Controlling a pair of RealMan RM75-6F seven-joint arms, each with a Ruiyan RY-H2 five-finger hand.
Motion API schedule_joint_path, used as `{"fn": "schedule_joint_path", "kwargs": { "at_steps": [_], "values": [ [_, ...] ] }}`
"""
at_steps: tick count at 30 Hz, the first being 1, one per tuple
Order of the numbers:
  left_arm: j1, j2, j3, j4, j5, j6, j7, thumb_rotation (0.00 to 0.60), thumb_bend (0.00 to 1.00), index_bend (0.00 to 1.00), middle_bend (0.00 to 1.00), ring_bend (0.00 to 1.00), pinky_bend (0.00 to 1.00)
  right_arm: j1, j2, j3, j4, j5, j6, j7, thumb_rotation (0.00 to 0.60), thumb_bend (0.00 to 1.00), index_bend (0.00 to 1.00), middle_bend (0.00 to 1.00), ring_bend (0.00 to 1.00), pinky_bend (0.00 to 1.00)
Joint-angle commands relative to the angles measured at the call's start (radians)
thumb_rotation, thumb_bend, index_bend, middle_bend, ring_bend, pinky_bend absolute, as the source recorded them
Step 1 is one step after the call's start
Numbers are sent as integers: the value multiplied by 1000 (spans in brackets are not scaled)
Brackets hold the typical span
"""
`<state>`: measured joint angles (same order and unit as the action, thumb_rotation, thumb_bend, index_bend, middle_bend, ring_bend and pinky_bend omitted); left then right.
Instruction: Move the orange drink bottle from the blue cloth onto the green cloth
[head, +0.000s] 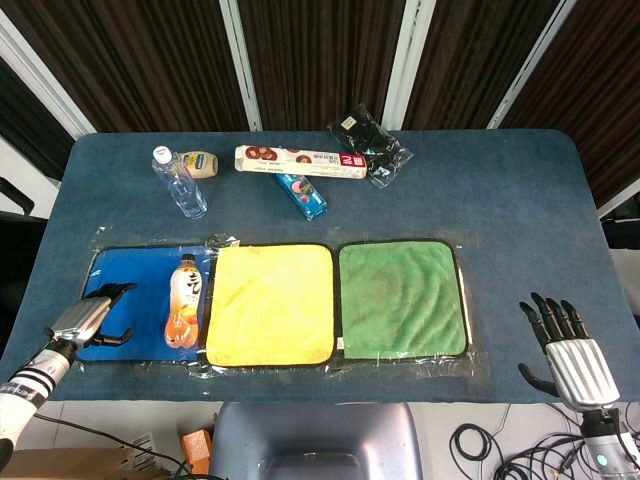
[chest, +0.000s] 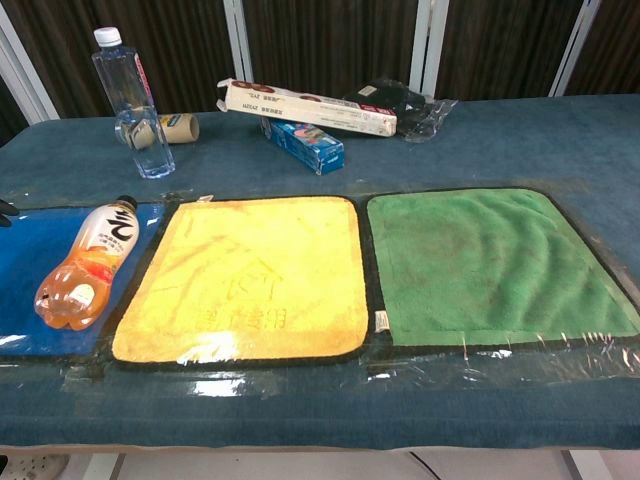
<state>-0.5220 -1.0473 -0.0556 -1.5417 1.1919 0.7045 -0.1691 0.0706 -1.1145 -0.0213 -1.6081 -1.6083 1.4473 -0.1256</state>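
The orange drink bottle (head: 183, 302) (chest: 88, 266) lies on its side at the right end of the blue cloth (head: 135, 285) (chest: 18, 290), cap pointing to the far side. A yellow cloth (head: 270, 303) (chest: 240, 275) separates it from the green cloth (head: 400, 298) (chest: 490, 262), which has nothing on it. My left hand (head: 95, 316) hovers over the left end of the blue cloth, a short way left of the bottle, fingers apart and holding nothing. At the table's front right corner my right hand (head: 565, 345) is spread open, right of the green cloth.
At the back of the table stand a clear water bottle (head: 180, 183) (chest: 128, 100), a small tipped jar (head: 202, 163), a long white box (head: 300, 160) (chest: 305, 108), a blue box (head: 302, 195) (chest: 305, 145) and a black packet (head: 372, 145). Shiny plastic tape lies over the cloths' edges.
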Motion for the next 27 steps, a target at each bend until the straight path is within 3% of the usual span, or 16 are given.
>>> {"fn": "schedule_joint_path", "kwargs": {
  "at_steps": [1, 8, 16, 27],
  "values": [
    [-21, 5, 4, -3, -28, -38, 19, 471, 410, 125, 115, 44, 120, -4, 1, -2, 0, -5, 8, 1, 600, 175, 0, 0, 0, 0],
    [-80, 3, 22, 5, -133, -134, 91, 443, 442, 144, 115, 47, 120, -11, 5, -7, 4, -19, 26, 14, 600, 175, 0, 0, 0, 0],
    [-126, 13, 45, -68, -223, -136, 187, 435, 462, 153, 115, 51, 120, -10, 12, -9, 6, -27, 29, 28, 600, 175, 0, 0, 0, 0],
    [-193, 12, 55, -130, -256, -184, 218, 416, 489, 172, 138, 78, 120, -12, 13, -11, 6, -32, 33, 32, 600, 175, 0, 0, 0, 0]
  ]
}}
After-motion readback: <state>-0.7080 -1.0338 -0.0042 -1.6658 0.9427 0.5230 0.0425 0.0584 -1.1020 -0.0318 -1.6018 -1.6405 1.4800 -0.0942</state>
